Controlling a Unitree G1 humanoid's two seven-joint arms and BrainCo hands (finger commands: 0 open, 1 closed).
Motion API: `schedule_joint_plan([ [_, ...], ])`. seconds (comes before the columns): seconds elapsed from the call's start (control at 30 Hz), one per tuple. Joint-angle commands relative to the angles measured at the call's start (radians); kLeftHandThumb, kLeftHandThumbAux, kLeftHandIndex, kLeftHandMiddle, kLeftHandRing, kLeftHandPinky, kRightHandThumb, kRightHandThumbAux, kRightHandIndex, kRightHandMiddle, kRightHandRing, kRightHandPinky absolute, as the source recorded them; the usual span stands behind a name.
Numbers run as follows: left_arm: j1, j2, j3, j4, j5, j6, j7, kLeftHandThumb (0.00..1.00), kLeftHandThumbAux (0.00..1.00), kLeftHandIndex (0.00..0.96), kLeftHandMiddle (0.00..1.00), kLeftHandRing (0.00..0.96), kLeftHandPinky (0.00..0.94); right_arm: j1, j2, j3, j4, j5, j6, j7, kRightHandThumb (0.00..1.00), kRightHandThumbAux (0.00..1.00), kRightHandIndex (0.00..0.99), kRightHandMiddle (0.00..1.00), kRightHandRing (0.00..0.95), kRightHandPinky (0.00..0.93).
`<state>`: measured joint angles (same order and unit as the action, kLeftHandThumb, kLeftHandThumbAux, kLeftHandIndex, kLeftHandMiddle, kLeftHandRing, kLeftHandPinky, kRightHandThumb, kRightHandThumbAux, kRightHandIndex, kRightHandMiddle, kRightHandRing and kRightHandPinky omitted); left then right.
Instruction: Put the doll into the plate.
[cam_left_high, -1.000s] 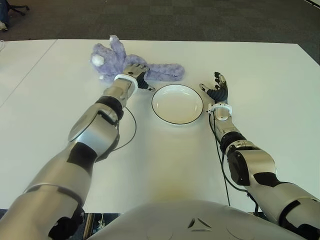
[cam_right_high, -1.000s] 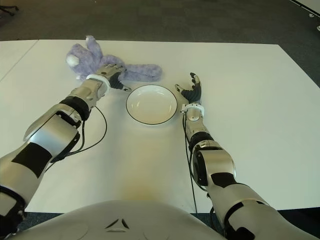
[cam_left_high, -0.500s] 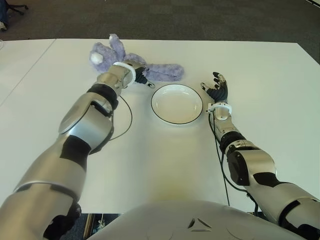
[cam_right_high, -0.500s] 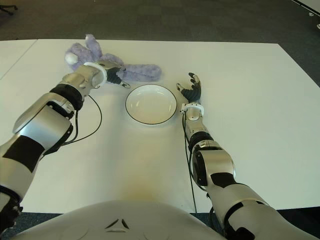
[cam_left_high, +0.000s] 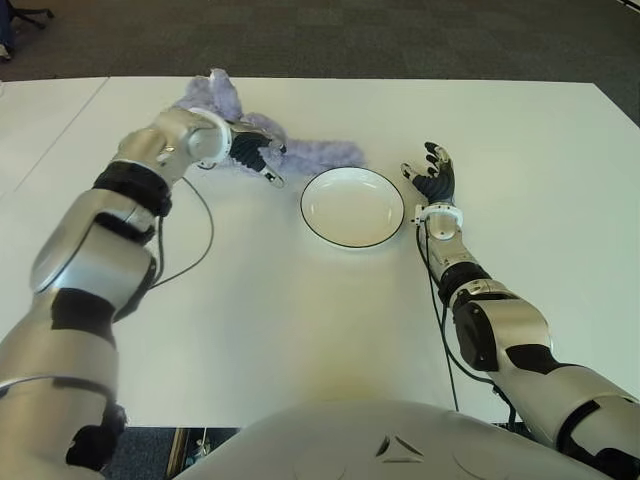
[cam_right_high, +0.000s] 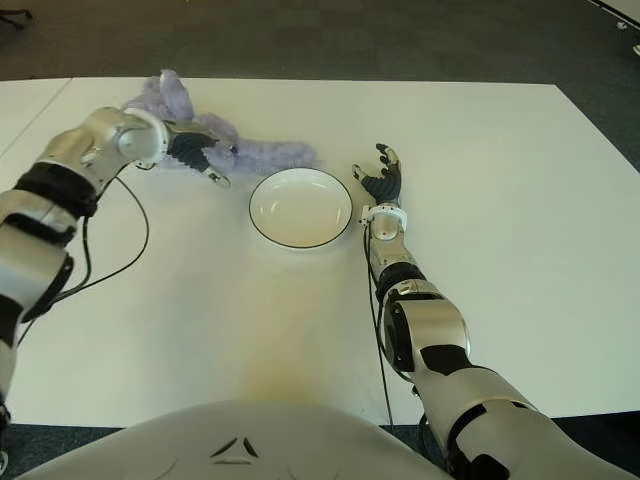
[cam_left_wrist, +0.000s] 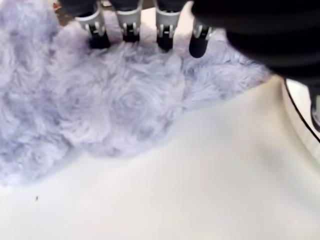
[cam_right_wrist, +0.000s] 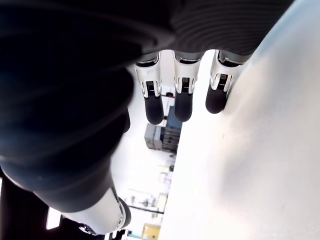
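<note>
A fluffy lilac doll (cam_left_high: 322, 153) lies on the white table (cam_left_high: 300, 310), behind and to the left of the plate. My left hand (cam_left_high: 251, 153) is over the doll's middle, reaching in from the left and hiding part of it. In the left wrist view its fingers (cam_left_wrist: 131, 31) stretch out straight across the fur of the doll (cam_left_wrist: 120, 100) without closing on it. The white plate (cam_left_high: 352, 207) with a thin dark rim holds nothing. My right hand (cam_left_high: 434, 176) shows just right of the plate, fingers (cam_right_wrist: 182, 100) spread and holding nothing.
A black cable (cam_left_high: 190, 255) loops on the table under my left forearm. Dark carpet (cam_left_high: 400, 40) lies beyond the table's far edge. The plate's rim (cam_left_wrist: 300, 112) also shows in the left wrist view, close to the doll.
My left arm has swung out to the left, so the hand now reaches the doll from the side instead of from the front. The right hand and the plate have not moved.
</note>
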<state>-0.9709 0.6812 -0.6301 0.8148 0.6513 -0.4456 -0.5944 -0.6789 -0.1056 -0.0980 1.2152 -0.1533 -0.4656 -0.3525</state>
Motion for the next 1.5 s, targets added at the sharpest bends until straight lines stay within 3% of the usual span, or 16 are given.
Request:
schedule_joint_plan([
  [0.03, 0.410, 0.337, 0.037, -0.663, -0.242, 0.083, -0.419, 0.020, 0.281, 0.000, 0.000, 0.000, 0.000, 0.203, 0.050, 0.009, 0.139, -0.014, 0.103, 0.005, 0.356, 0.868, 0.167, 0.134, 0.113, 0.133],
  [0.13, 0.441, 0.386, 0.077, -0.809, -0.320, 0.148, -0.464, 0.021, 0.264, 0.000, 0.000, 0.000, 0.000, 0.202, 0.048, 0.009, 0.139, -0.013, 0.102, 0.008, 0.362, 0.864, 0.167, 0.135, 0.115, 0.137],
  [0.23, 0.493, 0.447, 0.133, -0.894, -0.405, 0.165, -0.457, 0.036, 0.251, 0.000, 0.000, 0.000, 0.000, 0.200, 0.046, 0.012, 0.139, -0.016, 0.102, 0.006, 0.372, 0.860, 0.169, 0.141, 0.123, 0.146],
  [0.4, 0.527, 0.474, 0.178, -0.974, -0.446, 0.213, -0.475, 0.046, 0.255, 0.000, 0.000, 0.000, 0.000, 0.199, 0.045, 0.014, 0.139, -0.018, 0.106, 0.001, 0.372, 0.858, 0.166, 0.140, 0.122, 0.140],
  [0.6, 0.605, 0.587, 0.299, -1.097, -0.606, 0.191, -0.504, 0.073, 0.280, 0.000, 0.000, 0.000, 0.000, 0.197, 0.045, 0.021, 0.140, -0.023, 0.114, -0.009, 0.361, 0.859, 0.156, 0.136, 0.119, 0.139],
  [1.07, 0.665, 0.640, 0.449, -1.307, -0.750, 0.297, -0.599, 0.085, 0.280, 0.000, 0.000, 0.000, 0.000, 0.195, 0.042, 0.032, 0.142, -0.028, 0.114, -0.016, 0.339, 0.865, 0.152, 0.138, 0.123, 0.138],
  [1.27, 0.641, 0.654, 0.471, -1.328, -0.786, 0.365, -0.661, 0.098, 0.257, 0.000, 0.000, 0.000, 0.000, 0.196, 0.042, 0.033, 0.142, -0.025, 0.114, -0.017, 0.337, 0.864, 0.154, 0.140, 0.120, 0.134],
  [1.5, 0.610, 0.635, 0.484, -1.328, -0.786, 0.383, -0.700, 0.106, 0.258, 0.000, 0.000, 0.000, 0.020, 0.195, 0.041, 0.034, 0.142, -0.021, 0.113, -0.012, 0.336, 0.859, 0.155, 0.139, 0.117, 0.129],
])
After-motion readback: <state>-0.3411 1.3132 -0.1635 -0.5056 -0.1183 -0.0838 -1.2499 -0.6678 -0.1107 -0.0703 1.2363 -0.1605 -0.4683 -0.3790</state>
